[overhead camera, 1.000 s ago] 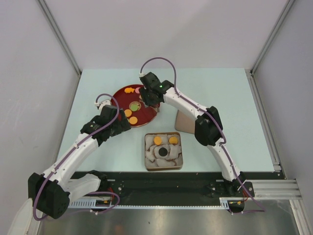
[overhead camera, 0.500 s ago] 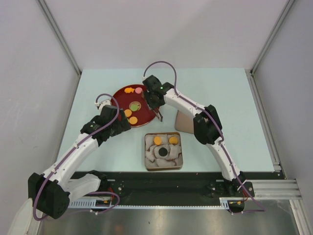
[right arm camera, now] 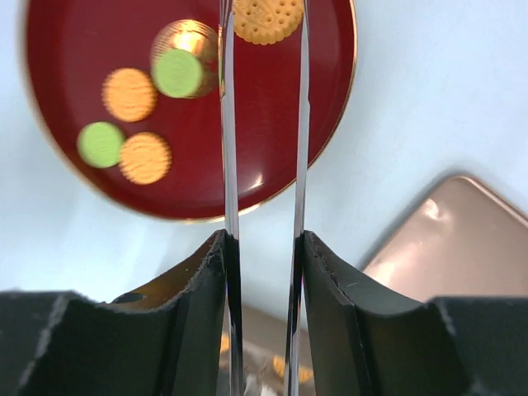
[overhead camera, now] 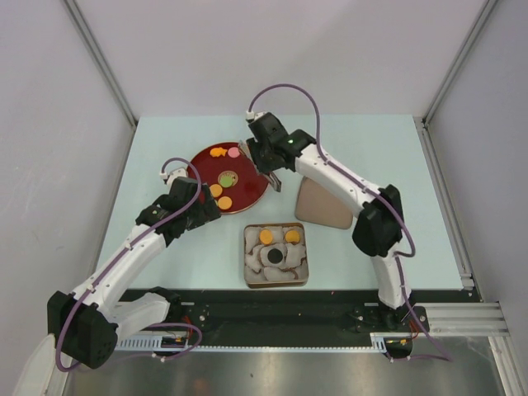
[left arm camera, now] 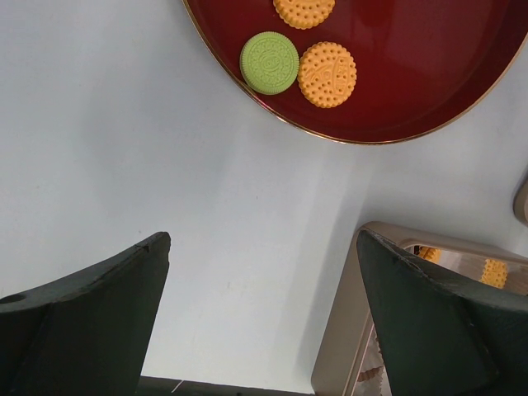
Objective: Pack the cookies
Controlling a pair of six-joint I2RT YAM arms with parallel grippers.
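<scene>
Top view: red plate (overhead camera: 247,191) left of the middle of the pale table (overhead camera: 412,231). Open tin (overhead camera: 276,283) nearer the arm bases. Tan lid (overhead camera: 323,206) flat on the table, right of the plate.

Location of the cookies (overhead camera: 217,152), three places:
- Orange, pink and green ones loose on the plate.
- Two orange and one dark brown in the tin, on crumpled white paper cups (overhead camera: 254,262).
- One orange cookie (right arm camera: 266,21) off the plate, between the blades of the right claw.

Right wrist view: right claw (right arm camera: 264,10) with long thin blades parallel and close together. Clamped on the edges of the orange cookie, at the plate's right edge on the side toward the lid. Held cookie sharp, plate beneath blurred.

Left wrist view: left claw (left arm camera: 264,322) spread wide, nothing between its fingers. Low over bare table between plate and tin. Green cookie (left arm camera: 270,62) side by side with an orange one just inside the plate's rim. Corner of the tin beside one finger.
</scene>
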